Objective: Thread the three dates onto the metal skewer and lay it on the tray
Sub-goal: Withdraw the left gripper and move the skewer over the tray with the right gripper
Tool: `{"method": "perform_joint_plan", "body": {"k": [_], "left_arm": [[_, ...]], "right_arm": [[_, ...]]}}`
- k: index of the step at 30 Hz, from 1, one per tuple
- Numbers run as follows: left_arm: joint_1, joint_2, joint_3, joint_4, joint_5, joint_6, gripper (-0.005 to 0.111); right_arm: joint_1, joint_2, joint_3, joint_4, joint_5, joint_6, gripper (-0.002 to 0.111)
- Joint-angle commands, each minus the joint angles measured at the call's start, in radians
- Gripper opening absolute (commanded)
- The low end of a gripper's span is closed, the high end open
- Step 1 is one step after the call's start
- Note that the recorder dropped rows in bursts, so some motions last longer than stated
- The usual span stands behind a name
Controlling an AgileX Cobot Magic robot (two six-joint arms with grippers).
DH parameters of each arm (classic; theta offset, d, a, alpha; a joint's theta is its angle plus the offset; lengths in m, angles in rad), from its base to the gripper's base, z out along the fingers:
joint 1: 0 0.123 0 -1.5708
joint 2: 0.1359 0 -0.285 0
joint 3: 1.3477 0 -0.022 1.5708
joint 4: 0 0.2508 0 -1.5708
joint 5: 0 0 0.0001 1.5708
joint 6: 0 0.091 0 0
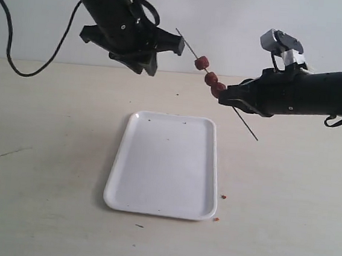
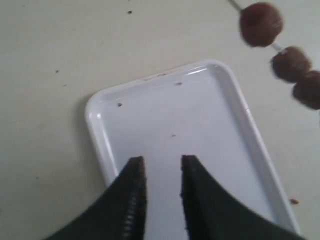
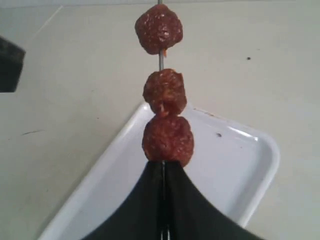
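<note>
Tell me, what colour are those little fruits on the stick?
Dark red dates, wrinkled; clearest in the right wrist view.

Everything is pointing to a robotics lab bench rather than a home or kitchen. 2 black robot arms, the left arm (image 1: 107,4) and the right arm (image 1: 319,94), are working over a plain pale tabletop (image 1: 35,212) that is sitting against a bare white wall (image 1: 242,14). A black cable (image 1: 26,76) is hanging loose beside the left arm, and a small camera unit (image 1: 282,45) is riding on the right arm.

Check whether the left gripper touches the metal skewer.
Apart. In the left wrist view the left gripper has open, empty jaws, and the metal skewer runs well clear of them.
</note>
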Motion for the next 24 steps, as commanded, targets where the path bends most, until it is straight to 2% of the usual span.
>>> {"method": "perform_joint_plan", "body": {"k": [1,4,7,10,12,14,20,24], "left_arm": [[-0.002,-0.085,0.108,0.069,-0.091,-0.029,0.001],[-0.002,-0.194,0.273,0.063,-0.272,-0.031,0.0],[-0.002,-0.334,0.529,0.107,-0.512,-0.028,0.0],[0.012,-0.469,0.73,0.167,-0.663,-0.026,0.0],[0.037,-0.54,0.814,0.183,-0.751,-0.026,0.0],[0.07,-0.606,0.858,0.183,-0.814,-0.026,0.0],[0.1,-0.722,0.88,0.181,-0.795,-0.031,0.0],[0.1,-0.769,0.882,0.177,-0.767,-0.037,0.0]], "right_arm": [[0.03,-0.051,0.038,-0.005,-0.201,0.006,0.0],[0.112,-0.082,0.056,-0.005,-0.325,-0.019,0.0],[0.229,-0.1,0.077,0.026,-0.455,0.009,0.0],[0.305,-0.1,0.118,0.071,-0.45,0.07,0.0],[0.327,-0.1,0.139,0.071,-0.483,0.143,0.0],[0.351,-0.1,0.17,0.071,-0.5,0.244,0.0],[0.451,-0.1,0.182,0.071,-0.584,0.435,0.0],[0.559,-0.1,0.182,0.071,-0.801,0.533,0.0]]}}
